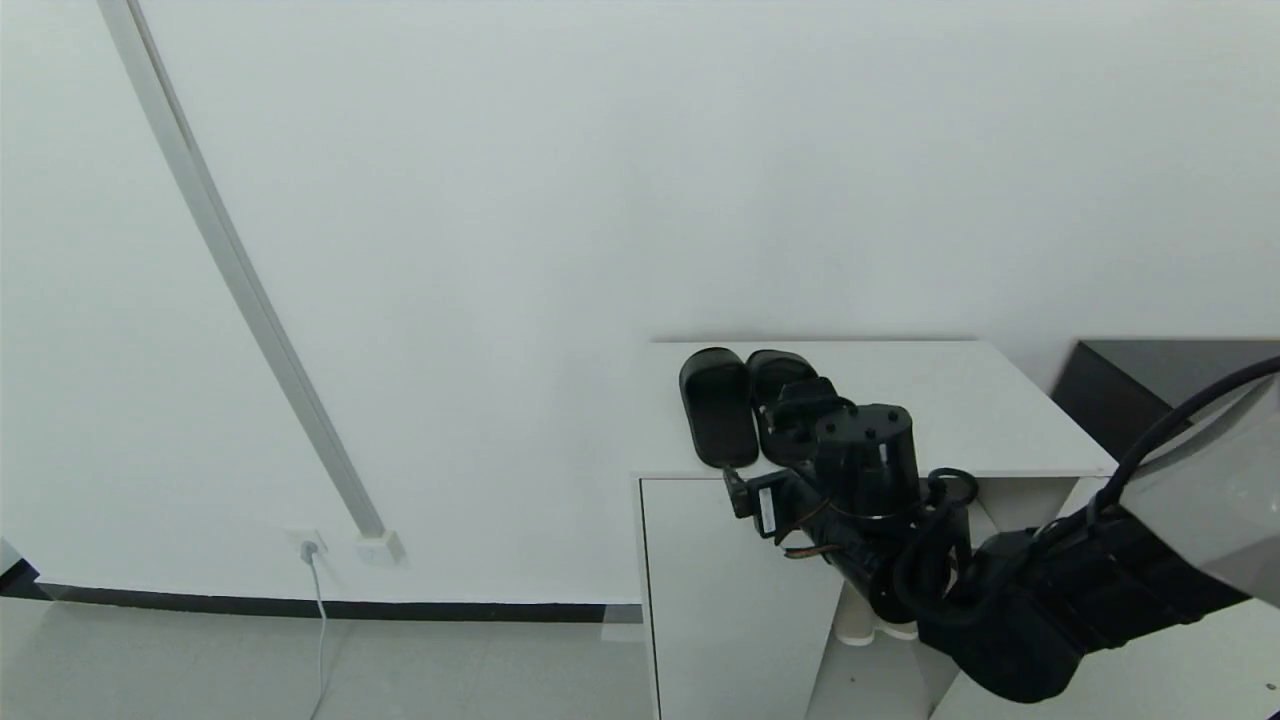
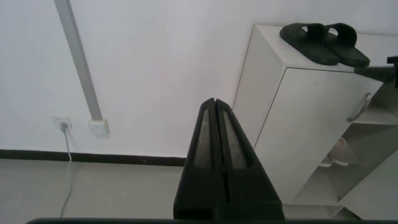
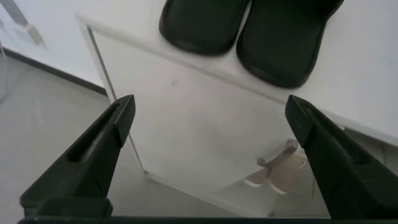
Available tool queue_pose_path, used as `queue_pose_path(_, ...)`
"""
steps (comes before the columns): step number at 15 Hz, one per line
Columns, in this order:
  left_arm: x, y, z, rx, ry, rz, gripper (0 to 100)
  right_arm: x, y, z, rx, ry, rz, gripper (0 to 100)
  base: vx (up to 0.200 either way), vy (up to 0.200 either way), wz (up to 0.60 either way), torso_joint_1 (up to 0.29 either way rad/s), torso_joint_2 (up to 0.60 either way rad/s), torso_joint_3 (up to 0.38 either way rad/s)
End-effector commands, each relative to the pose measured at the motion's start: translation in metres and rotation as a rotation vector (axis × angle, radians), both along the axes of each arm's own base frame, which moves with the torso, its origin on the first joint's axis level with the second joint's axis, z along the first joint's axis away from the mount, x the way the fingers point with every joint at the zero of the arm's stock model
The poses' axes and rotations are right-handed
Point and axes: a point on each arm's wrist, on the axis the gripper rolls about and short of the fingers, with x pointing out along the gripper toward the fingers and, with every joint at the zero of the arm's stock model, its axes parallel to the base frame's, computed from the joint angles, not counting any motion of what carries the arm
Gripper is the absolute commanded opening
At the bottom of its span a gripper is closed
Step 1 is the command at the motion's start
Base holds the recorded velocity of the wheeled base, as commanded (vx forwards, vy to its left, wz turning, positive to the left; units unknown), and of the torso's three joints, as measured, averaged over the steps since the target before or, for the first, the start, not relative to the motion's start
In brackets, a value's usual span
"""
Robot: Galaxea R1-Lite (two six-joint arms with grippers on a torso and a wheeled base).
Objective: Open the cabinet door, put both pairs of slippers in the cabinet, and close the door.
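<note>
A pair of black slippers (image 1: pixel 735 400) (image 2: pixel 324 42) (image 3: pixel 249 28) lies on top of the white cabinet (image 1: pixel 1000 410) (image 2: pixel 267 74), near its front left corner. My right gripper (image 1: pixel 785 405) (image 3: pixel 210 106) hovers open just in front of and above them, with nothing between its fingers. The cabinet's left door (image 1: pixel 730 600) (image 2: pixel 317 130) is closed. Its right side stands open, and a light-coloured pair of slippers (image 1: pixel 872 625) (image 2: pixel 336 155) (image 3: pixel 277 171) rests on a shelf inside. My left gripper (image 2: pixel 214 106) is shut and empty, well to the left of the cabinet.
A white wall rises behind the cabinet, with a cable duct (image 1: pixel 230 260) and a socket with a plugged cord (image 1: pixel 312 550). Grey floor (image 1: pixel 300 660) spreads left of the cabinet. A dark piece of furniture (image 1: pixel 1150 380) stands to its right.
</note>
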Motion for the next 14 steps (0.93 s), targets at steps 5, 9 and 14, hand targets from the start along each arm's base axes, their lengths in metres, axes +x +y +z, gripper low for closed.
queue_pose_path(5,0.000,0.000,0.000,-0.002,0.000,0.000,0,0.002,-0.001,0.027,0.072,-0.028,-0.073,100,0.080,0.000,0.00,-0.001,0.00,0.002)
queue_pose_path(9,0.000,0.000,0.000,-0.002,0.000,0.000,0,0.007,0.001,0.011,0.045,0.002,-0.082,100,0.200,0.000,0.00,0.004,0.00,0.001)
queue_pose_path(14,0.000,0.000,0.000,-0.002,0.000,0.000,0,0.024,0.009,-0.025,0.052,0.040,-0.104,100,0.040,0.000,0.00,0.000,0.00,0.001)
